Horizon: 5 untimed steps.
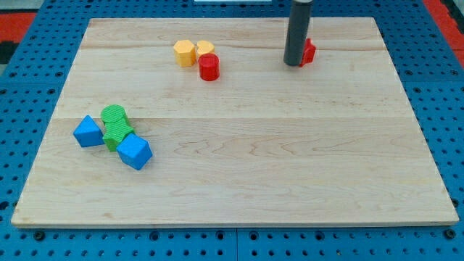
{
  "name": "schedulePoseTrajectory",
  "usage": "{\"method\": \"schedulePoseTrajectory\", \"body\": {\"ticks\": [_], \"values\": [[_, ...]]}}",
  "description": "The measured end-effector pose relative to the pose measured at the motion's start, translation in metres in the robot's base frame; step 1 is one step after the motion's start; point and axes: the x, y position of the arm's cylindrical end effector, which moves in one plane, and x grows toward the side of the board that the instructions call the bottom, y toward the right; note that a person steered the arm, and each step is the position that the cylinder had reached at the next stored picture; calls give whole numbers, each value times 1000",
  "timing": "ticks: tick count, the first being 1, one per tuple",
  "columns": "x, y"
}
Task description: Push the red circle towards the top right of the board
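On a pale wooden board set over a blue pegboard, my tip stands near the view's top, right of centre, touching the left side of a red block that the dark rod largely hides, so its shape cannot be made out. The arm carries no gripper, so there is nothing to open or close. The red circle sits well to the tip's left, touching two yellow blocks. At the view's left, a blue triangle and a blue cube flank two green blocks.
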Motion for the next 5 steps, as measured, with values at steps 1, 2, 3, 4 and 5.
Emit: {"method": "schedulePoseTrajectory", "body": {"ticks": [1,2,3,4,5], "values": [[-3,7],[6,5],[18,-11],[34,-45],[49,-73]]}}
